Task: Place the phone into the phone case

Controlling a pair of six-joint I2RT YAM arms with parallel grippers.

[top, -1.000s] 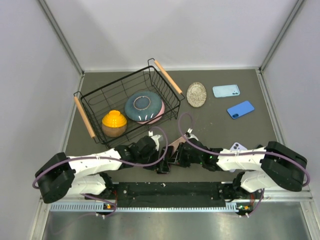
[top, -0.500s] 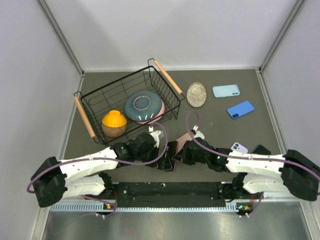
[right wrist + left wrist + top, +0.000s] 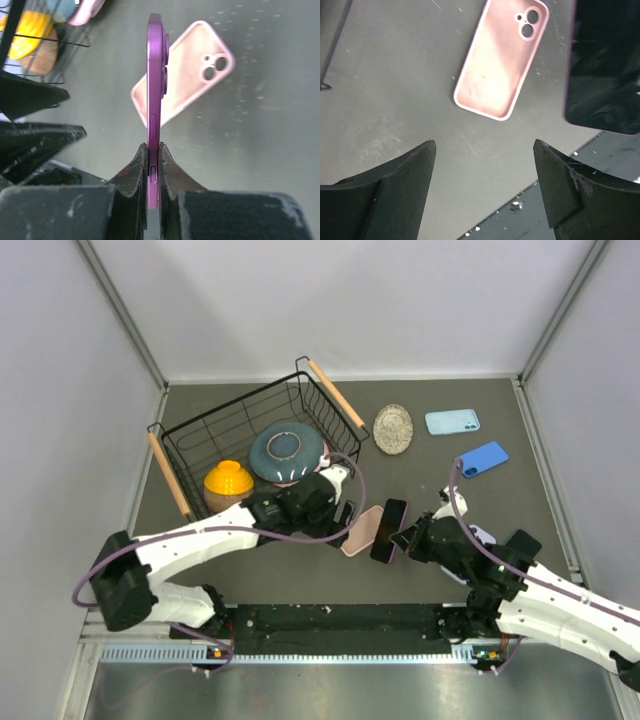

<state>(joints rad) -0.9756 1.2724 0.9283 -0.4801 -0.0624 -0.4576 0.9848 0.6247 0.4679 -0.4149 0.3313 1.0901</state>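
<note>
The pink phone case (image 3: 362,531) lies flat on the dark table, inner side up, with its camera cut-out at the far end. It also shows in the left wrist view as the case (image 3: 502,60) and in the right wrist view as the case (image 3: 192,82). My right gripper (image 3: 410,538) (image 3: 154,146) is shut on the purple phone (image 3: 389,530) (image 3: 154,80) and holds it on edge just right of the case. My left gripper (image 3: 338,508) (image 3: 485,145) hovers open and empty just left of the case, with the phone's dark screen (image 3: 605,70) at its right.
A black wire basket (image 3: 190,430) with wooden handles stands at the back left, holding a yellow bowl (image 3: 228,483) and a blue dish (image 3: 288,452). A speckled oval dish (image 3: 393,428), a light-blue case (image 3: 452,421) and a blue case (image 3: 481,459) lie at the back right.
Both grippers have drawn away from the near edge. The right gripper has closed on the phone and carried it right. The left gripper has pulled back toward the basket, leaving the case uncovered.
</note>
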